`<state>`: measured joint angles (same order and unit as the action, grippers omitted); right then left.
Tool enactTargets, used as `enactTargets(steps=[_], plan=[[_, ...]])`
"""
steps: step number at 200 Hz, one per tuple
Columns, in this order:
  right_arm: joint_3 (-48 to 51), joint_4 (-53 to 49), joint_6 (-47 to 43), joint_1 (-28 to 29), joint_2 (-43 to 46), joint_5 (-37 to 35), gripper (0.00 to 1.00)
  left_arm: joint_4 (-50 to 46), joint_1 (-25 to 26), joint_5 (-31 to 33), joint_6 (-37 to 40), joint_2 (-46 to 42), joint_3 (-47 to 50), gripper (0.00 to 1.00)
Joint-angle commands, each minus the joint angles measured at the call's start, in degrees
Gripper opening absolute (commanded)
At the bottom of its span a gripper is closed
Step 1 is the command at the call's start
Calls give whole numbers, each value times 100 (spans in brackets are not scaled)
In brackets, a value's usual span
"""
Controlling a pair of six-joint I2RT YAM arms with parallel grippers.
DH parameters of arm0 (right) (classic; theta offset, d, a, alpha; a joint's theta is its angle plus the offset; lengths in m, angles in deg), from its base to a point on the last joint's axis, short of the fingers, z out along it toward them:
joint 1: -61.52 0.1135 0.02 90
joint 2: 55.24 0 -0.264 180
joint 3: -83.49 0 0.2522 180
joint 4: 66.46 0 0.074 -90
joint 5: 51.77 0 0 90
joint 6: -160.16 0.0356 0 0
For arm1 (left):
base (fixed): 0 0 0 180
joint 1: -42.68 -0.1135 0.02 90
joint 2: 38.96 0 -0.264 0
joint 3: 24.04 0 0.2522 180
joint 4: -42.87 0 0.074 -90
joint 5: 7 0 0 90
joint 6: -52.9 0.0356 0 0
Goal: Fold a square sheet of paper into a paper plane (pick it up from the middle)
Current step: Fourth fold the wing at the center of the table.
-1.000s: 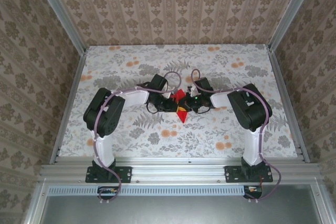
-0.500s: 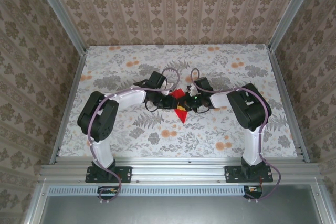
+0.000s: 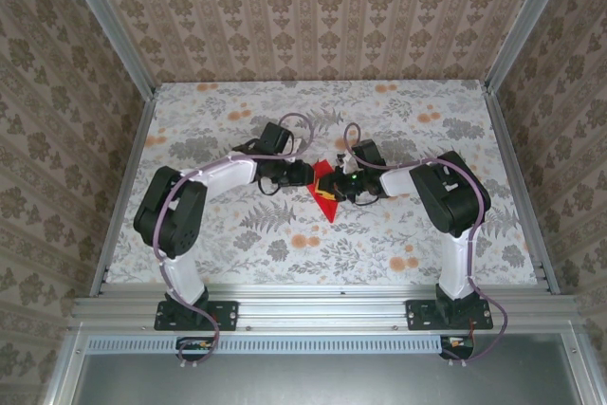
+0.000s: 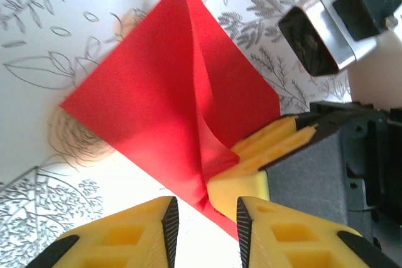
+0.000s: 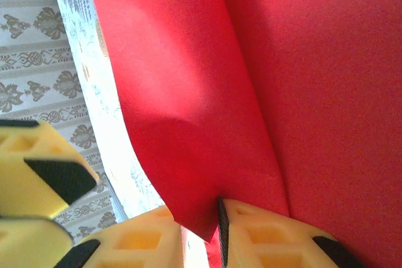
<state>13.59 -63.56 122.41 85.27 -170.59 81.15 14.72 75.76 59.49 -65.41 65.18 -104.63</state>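
Floral counter (image 3: pixel 398 120) under patterned walls, and from above we see the left end effector (image 3: pixel 302 174) has backed off upward. It has left the square sheet of paper (image 3: pixel 327 198) mid-counter, half-folded, against the right end effector (image 3: pixel 340 185).

Left wrist now: our left jaws stand spread, bare counter between them. The paper's near corner lies just ahead, one flap lifting along a crease.

Right wrist: the paper runs into a narrow slot between the right jaws. Pinching or slack, we cannot tell.

We judge this crease done, and the next fold wants a fresh grip.
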Motion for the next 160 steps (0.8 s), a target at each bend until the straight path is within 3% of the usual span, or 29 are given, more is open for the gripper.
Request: enactTargets(steps=[1,97,160], plan=[[250,-490,-110,62,-173,-247,26,239,-54,-65,-193,102,-262,35],[367,-409,-319,60,-36,-241,34,-111,-90,-364,4,893,-958,37],[391,-331,-291,71,-6,-236,34,-617,-100,-179,322,1188,-1158,26]])
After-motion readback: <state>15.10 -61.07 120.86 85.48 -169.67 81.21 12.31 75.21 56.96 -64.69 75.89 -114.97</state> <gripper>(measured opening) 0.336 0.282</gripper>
